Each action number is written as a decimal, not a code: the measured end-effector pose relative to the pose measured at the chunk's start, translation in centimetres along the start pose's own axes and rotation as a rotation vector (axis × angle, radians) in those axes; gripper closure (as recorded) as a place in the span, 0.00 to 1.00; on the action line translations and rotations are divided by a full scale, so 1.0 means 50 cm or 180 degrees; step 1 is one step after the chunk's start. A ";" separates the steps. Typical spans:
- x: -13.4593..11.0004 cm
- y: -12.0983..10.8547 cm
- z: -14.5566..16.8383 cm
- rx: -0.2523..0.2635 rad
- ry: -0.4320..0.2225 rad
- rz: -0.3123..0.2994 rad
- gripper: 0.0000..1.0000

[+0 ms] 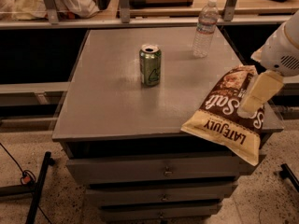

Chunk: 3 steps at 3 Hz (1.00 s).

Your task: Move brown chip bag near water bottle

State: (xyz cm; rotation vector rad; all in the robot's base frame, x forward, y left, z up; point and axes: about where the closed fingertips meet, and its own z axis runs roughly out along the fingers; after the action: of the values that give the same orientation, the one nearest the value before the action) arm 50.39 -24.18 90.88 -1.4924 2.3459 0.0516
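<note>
The brown chip bag [223, 118] lies flat at the front right corner of the grey cabinet top [107, 97], its tan "LATE JULY" end hanging over the front edge. The water bottle [205, 29] stands upright at the back right of the top, well behind the bag. My gripper [254, 96] comes in from the right on a white arm and sits over the bag's right side, at its dark upper part. Whether it touches the bag is unclear.
A green can [150, 65] stands upright near the middle of the top, left of the bottle. The cabinet has drawers [163, 171] below. A shelf [140, 13] with clutter runs behind. Stand legs [37, 185] rest on the floor at left.
</note>
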 end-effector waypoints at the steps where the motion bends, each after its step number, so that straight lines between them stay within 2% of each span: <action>1: 0.016 -0.018 0.065 -0.0055 0.0053 0.0213 0.19; 2: 0.011 -0.018 0.110 0.0049 0.0294 0.0276 0.41; 3: 0.010 -0.019 0.106 0.0062 0.0325 0.0275 0.65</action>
State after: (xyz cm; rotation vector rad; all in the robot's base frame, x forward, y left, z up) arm 52.53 -23.89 85.90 -1.4152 2.4835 -0.0261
